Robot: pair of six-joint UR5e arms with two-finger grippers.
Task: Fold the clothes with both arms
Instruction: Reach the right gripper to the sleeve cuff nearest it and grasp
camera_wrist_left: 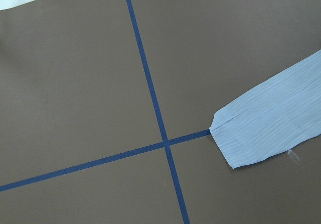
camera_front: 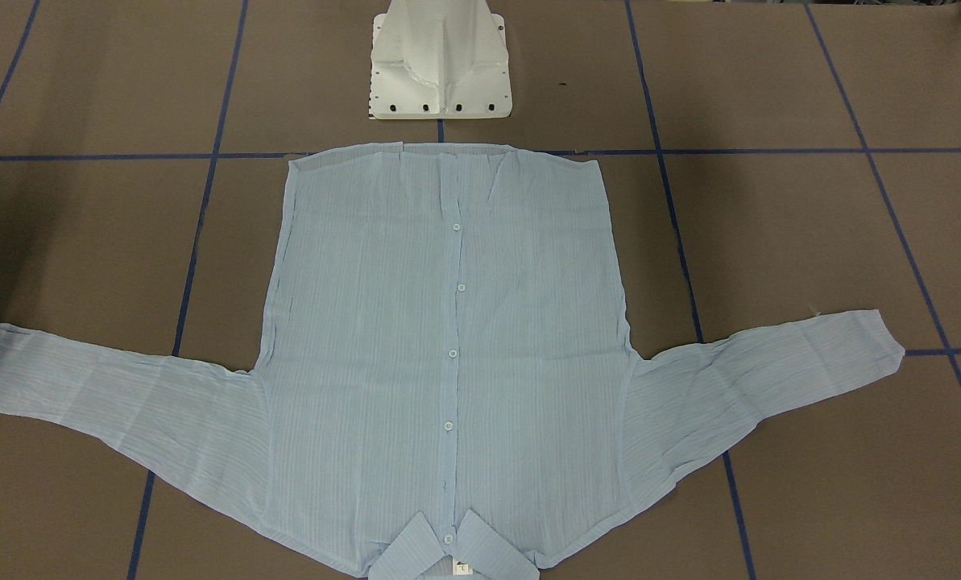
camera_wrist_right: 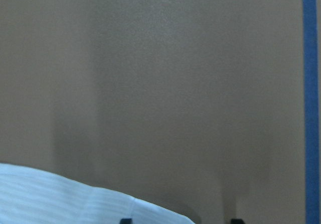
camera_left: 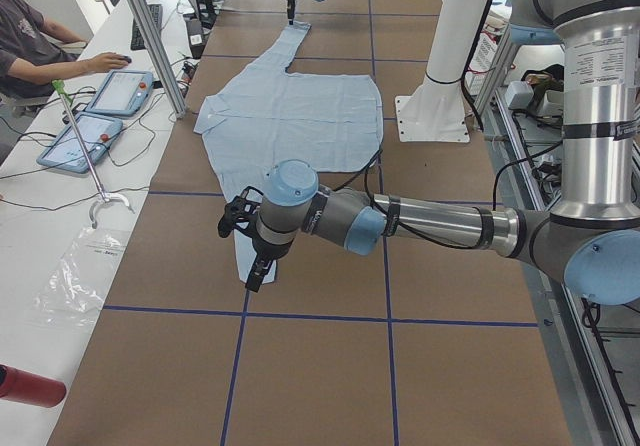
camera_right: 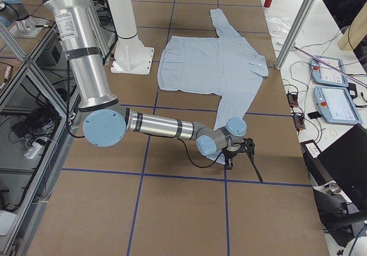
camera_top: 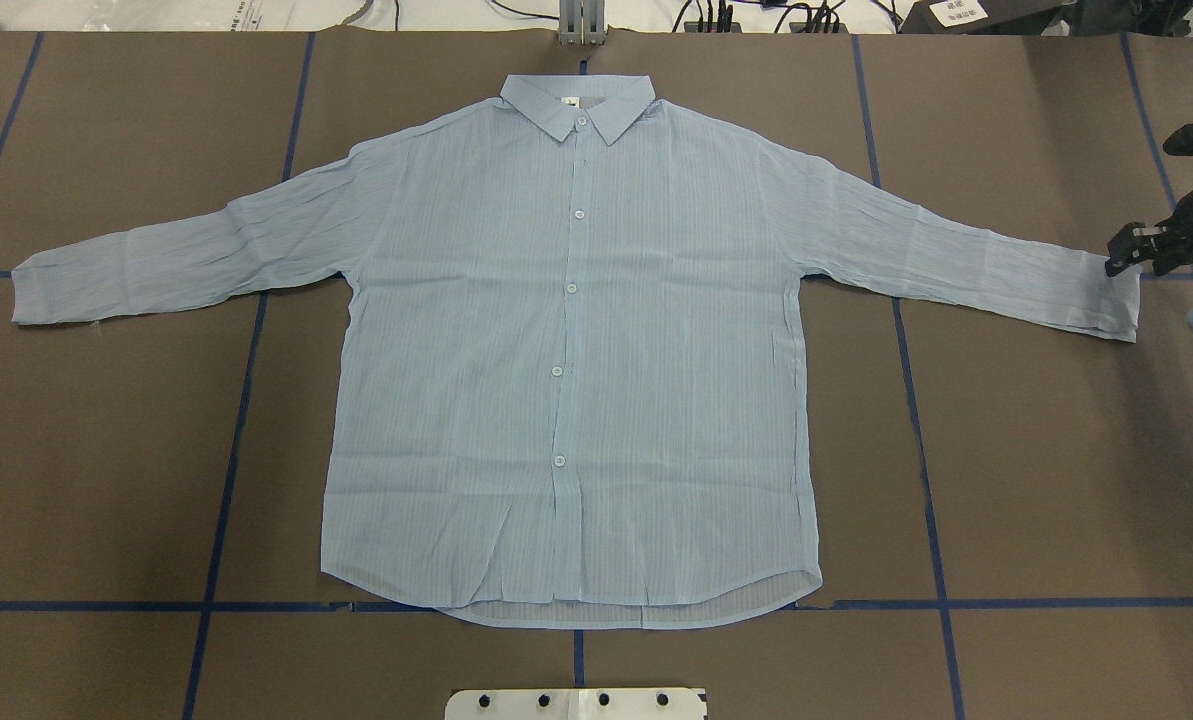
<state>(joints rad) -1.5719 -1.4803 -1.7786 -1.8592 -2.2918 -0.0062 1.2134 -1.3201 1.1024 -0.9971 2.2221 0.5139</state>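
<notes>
The pale-blue striped shirt [camera_top: 566,350] lies flat on the brown table, buttoned, front up, collar on the far side from the robot's base. Both sleeves are spread out sideways. My right gripper [camera_top: 1121,255] sits low at the end of the right-hand sleeve cuff [camera_top: 1106,300]. In the right wrist view its two fingertips [camera_wrist_right: 125,220] stand well apart, open, with the cuff edge [camera_wrist_right: 60,196] reaching in between them. My left gripper [camera_left: 256,274] hangs well above the table beside the other cuff [camera_wrist_left: 251,133]. It shows only in the exterior left view, so I cannot tell its state.
The white pedestal base [camera_front: 440,72] stands just behind the shirt's hem. Blue tape lines [camera_top: 916,400] grid the table. A person [camera_left: 40,46] sits at a side bench with tablets [camera_left: 120,91]. A red object [camera_left: 30,386] lies past the left end, and metal posts [camera_left: 150,36] line the far edge.
</notes>
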